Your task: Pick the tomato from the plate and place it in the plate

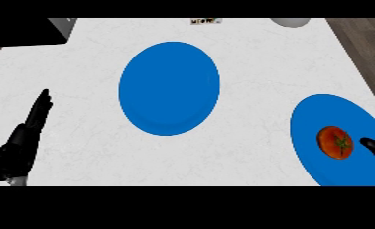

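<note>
A red tomato (335, 143) with a green stem lies on a blue plate (322, 119) at the right edge of the white counter. A second blue plate (169, 87) sits bare near the counter's middle. My left hand (26, 136) rests at the lower left with its fingers straight, pointing away from me. Of my right hand (368, 144) only a dark fingertip shows at the right edge, just beside the tomato; the rest is out of view.
A grey round object (290, 22) sits at the counter's far edge, with a small label-like thing (206, 21) to its left. A dark area (33, 30) borders the counter at the far left, and wood floor (357, 39) lies past the right edge.
</note>
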Robot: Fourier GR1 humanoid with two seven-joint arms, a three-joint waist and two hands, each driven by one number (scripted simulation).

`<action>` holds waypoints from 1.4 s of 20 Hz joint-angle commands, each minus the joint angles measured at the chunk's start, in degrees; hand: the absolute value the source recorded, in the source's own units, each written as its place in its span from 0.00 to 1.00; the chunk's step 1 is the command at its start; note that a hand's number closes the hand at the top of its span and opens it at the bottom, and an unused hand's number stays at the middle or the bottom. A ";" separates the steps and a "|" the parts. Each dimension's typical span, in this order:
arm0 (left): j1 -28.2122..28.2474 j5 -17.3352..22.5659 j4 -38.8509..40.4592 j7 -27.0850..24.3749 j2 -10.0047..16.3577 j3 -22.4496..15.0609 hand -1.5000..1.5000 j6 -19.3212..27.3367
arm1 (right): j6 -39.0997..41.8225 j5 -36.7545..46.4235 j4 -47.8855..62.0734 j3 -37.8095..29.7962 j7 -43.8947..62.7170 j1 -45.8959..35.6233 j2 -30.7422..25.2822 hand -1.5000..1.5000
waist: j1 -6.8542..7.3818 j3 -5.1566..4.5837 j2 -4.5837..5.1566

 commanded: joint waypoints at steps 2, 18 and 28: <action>3.22 -2.05 -0.54 -2.19 0.36 -0.30 0.50 -0.08 | 7.58 -6.77 -7.75 -7.74 -8.44 15.01 5.36 0.00 | 1.14 -0.14 0.51; 0.33 -5.37 -2.23 0.48 -1.60 -1.12 0.50 -0.10 | 16.55 12.74 -14.00 -12.98 6.23 33.72 -12.69 0.00 | 2.88 -0.24 1.07; 1.98 -4.13 -6.68 3.95 -0.11 1.56 0.50 -3.57 | 19.46 21.80 -8.37 -7.91 18.86 24.15 -19.32 0.00 | 3.89 -0.15 1.02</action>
